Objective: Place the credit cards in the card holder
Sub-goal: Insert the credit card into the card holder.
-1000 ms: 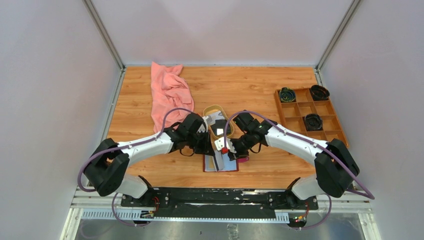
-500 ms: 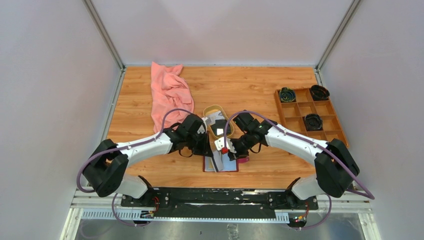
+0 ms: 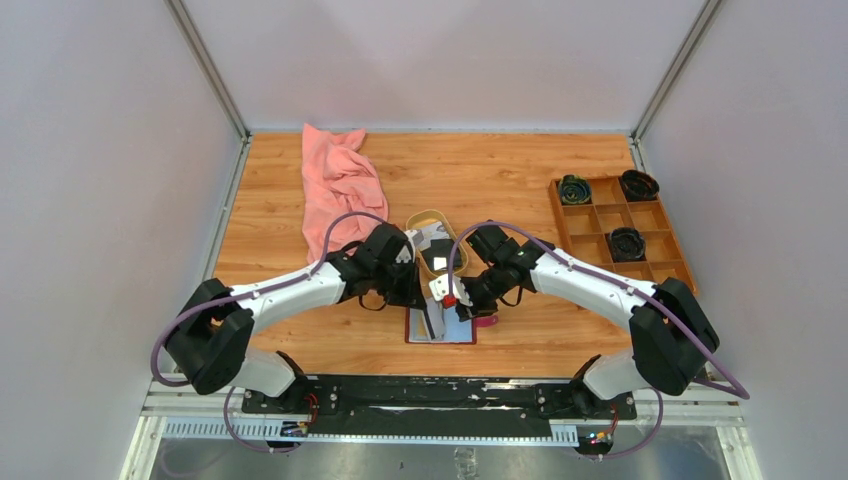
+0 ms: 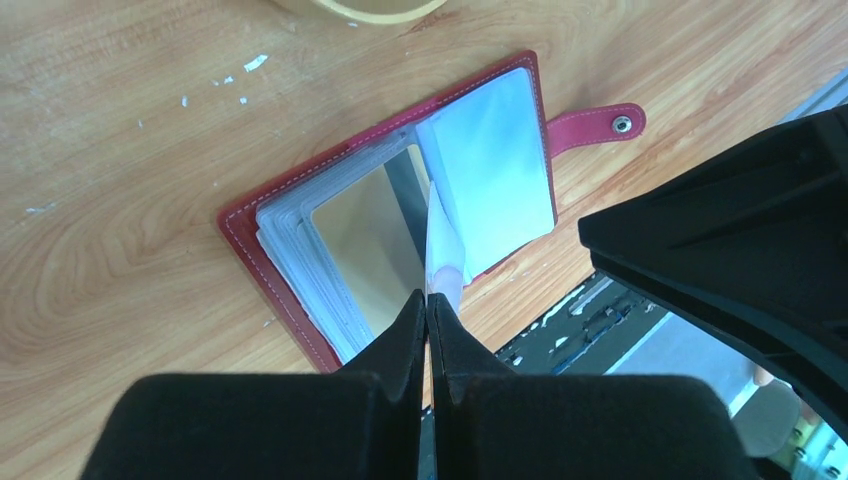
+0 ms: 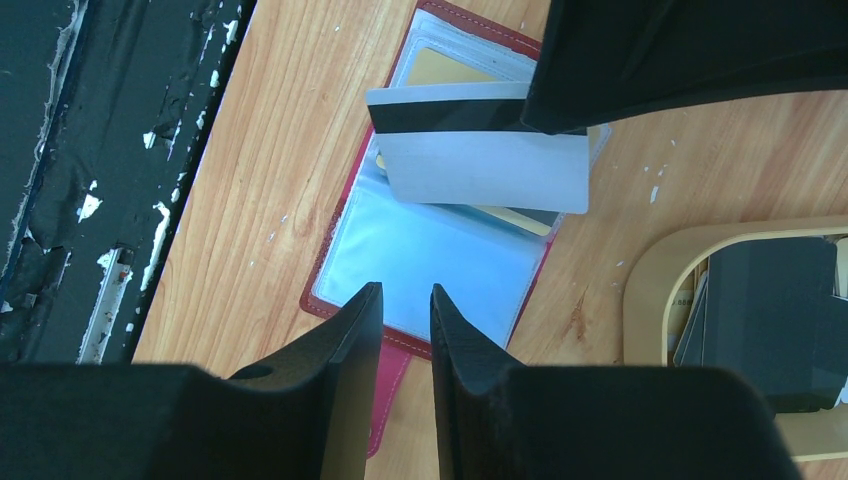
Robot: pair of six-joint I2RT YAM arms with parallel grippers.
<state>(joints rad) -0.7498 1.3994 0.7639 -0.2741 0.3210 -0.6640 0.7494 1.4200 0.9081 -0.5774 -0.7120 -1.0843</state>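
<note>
Top view. The 2 arms meet over the near middle of the light wooden table (image 3: 520, 170). A dark red leather-like folding card holder (image 3: 460, 333) lies open and flat there, directly below both tips. The left pincer (image 3: 422, 298) comes in from the left and the right pincer (image 3: 462, 310) from the right. From this height I cannot tell how either pair of jaws stands. An oval tan dish (image 3: 421, 217) sits just beyond the holder. A crumpled pink cloth (image 3: 338, 185) lies far left, and a brown wooden compartment tray (image 3: 662, 243) sits at the right edge.

Left wrist view. The left pincer (image 4: 428, 300) is pressed together on 1 thin pale grey card (image 4: 436, 250), seen edge-on. The card stands upright over the fold of the card holder (image 4: 290, 190). Clear sleeves fan out on either side of the fold. A red strap with a tiny pale snap (image 4: 622, 123) points away from the holder across the wood. The holder lies straight ahead of the tips and just beneath the card's lower edge.

Right wrist view. The right pincer (image 5: 400, 325) stands slightly spread, with nothing visible between its fingers (image 5: 345, 345). It hangs over the near clear page of the card holder (image 5: 350, 312). Beyond it, the pale grey card (image 5: 480, 165) shows a black stripe along its top. The left pincer holds that card by 1 corner above the holder's middle. At the right, the dish (image 5: 640, 290) holds more dark cards (image 5: 770, 320).
</note>
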